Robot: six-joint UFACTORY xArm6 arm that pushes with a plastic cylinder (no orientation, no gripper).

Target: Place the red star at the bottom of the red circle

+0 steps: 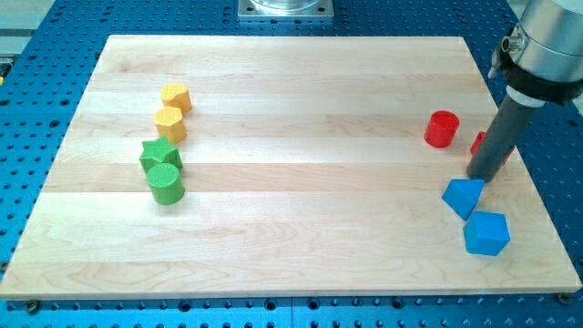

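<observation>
The red circle [442, 128] stands on the wooden board [291, 164] at the view's right. The red star [478, 142] lies just right of it, mostly hidden behind my rod; only a small red edge shows. My tip [480, 176] rests on the board just below the star and right below the circle, directly above the upper blue block [464, 197].
A second blue block [486, 233] lies below and right of the first. At the view's left, a yellow hexagon [176, 97], a yellow block [170, 123], a green star [159, 155] and a green cylinder [167, 183] form a column.
</observation>
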